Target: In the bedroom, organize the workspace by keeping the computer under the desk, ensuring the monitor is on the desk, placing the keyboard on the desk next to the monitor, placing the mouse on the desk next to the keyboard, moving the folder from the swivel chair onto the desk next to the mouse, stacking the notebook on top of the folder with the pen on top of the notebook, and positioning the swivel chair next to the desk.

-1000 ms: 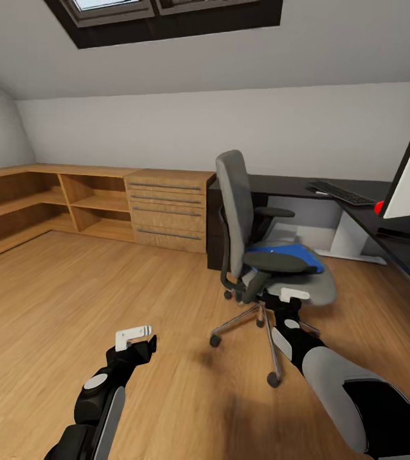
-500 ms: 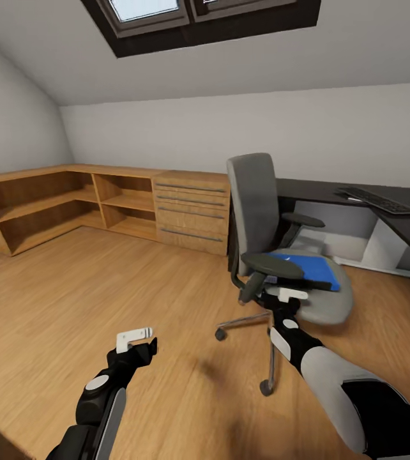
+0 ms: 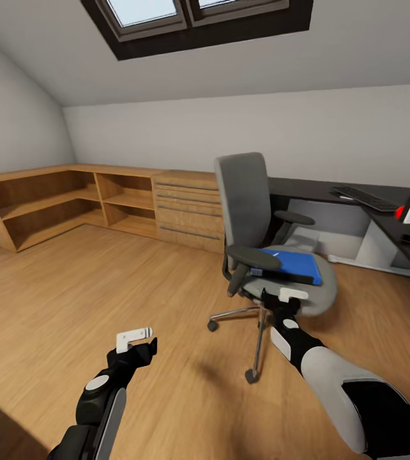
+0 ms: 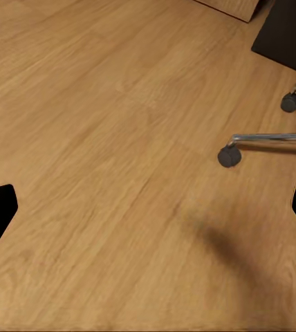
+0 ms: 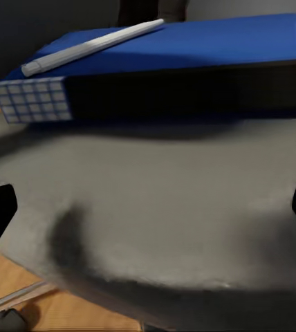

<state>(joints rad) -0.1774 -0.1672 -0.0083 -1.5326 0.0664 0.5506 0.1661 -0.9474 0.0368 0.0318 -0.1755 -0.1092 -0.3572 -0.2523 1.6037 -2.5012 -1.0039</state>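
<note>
Even, soft daylight fills the room, brightest at the skylight (image 3: pixel 195 13) overhead. Shadows are faint: a blurred dark patch on the wood floor (image 3: pixel 52 287) near the swivel chair (image 3: pixel 262 243). Renders are sharp, wide-angle stretched at the edges; close-up wrist views look soft.

Folder (image 3: pixel 292 264) on swivel chair (image 3: pixel 256 223) (pen (image 5: pixel 91 45) seemingly atop).

Two robot arms are built from glossy black segments with smooth light-grey rounded covers and small grey oval patches near the wrists. The left hand (image 3: pixel 135 337) is a black block topped by a white bracket-like piece, and the right hand (image 3: pixel 292 296) carries a similar white piece. The right forearm has a large pale grey shell.
</note>
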